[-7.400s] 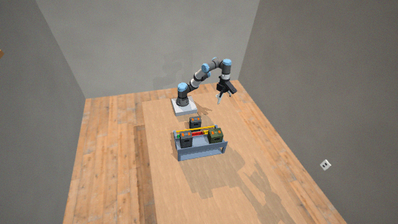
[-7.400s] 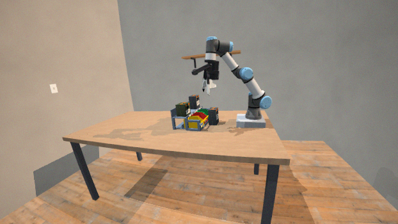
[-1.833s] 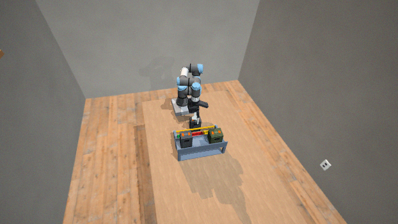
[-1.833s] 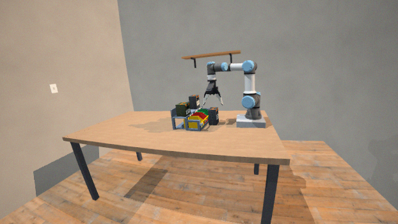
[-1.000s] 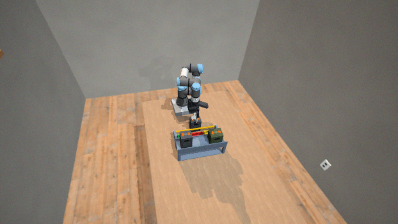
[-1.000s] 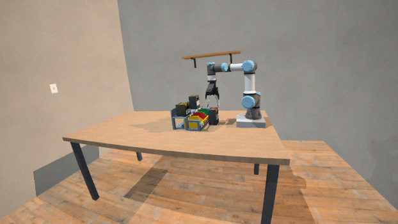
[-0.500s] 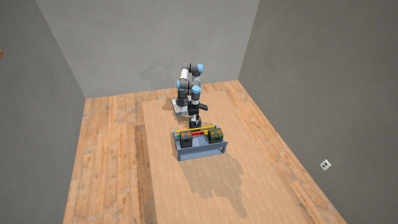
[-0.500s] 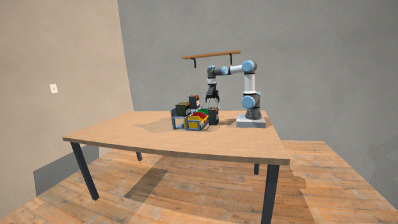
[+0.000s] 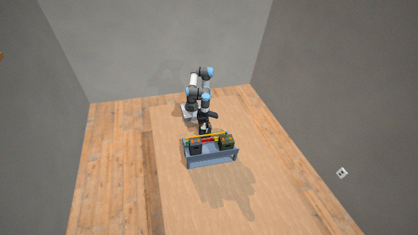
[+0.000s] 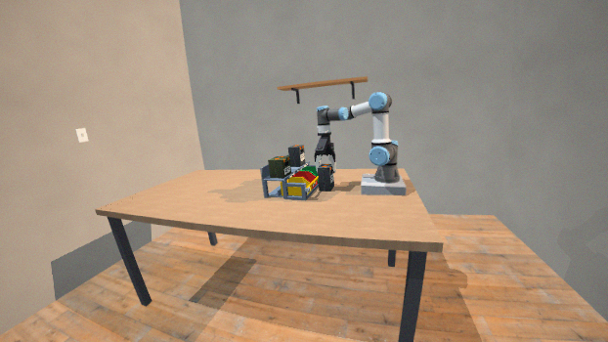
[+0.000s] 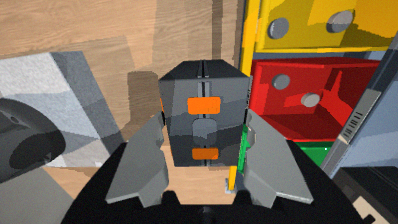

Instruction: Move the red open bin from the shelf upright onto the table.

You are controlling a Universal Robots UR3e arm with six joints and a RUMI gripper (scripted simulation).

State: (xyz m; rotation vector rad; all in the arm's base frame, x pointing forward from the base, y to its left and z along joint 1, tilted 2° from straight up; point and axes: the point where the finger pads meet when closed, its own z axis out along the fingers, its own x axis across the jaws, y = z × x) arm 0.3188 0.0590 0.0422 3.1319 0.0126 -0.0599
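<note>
The red open bin point(image 9: 207, 140) point(image 10: 305, 175) point(image 11: 280, 120) sits in the lower tier of the blue-grey shelf point(image 9: 212, 157) point(image 11: 384, 72), between a yellow and a green bin. Two grey round parts show in it, one a disc point(image 11: 281, 81) near its left wall and one a disc point(image 11: 310, 100) beside it. A dark grey box point(image 10: 325, 180) point(image 11: 205, 132) with orange patches stands on the table right before the shelf's open side. My gripper point(image 10: 325, 165) point(image 11: 203, 111) points down, partly open, with its fingers on both sides of the box's top. Firm contact cannot be seen.
The yellow bin point(image 10: 294, 190) point(image 11: 305, 42) and the green bin point(image 11: 312, 154) flank the red one. A yellow bar point(image 9: 205, 135) runs along the shelf's near side. On the upper tier stand another dark box point(image 9: 195, 148) point(image 10: 296, 155) and an olive box point(image 9: 226, 143) point(image 10: 280, 167).
</note>
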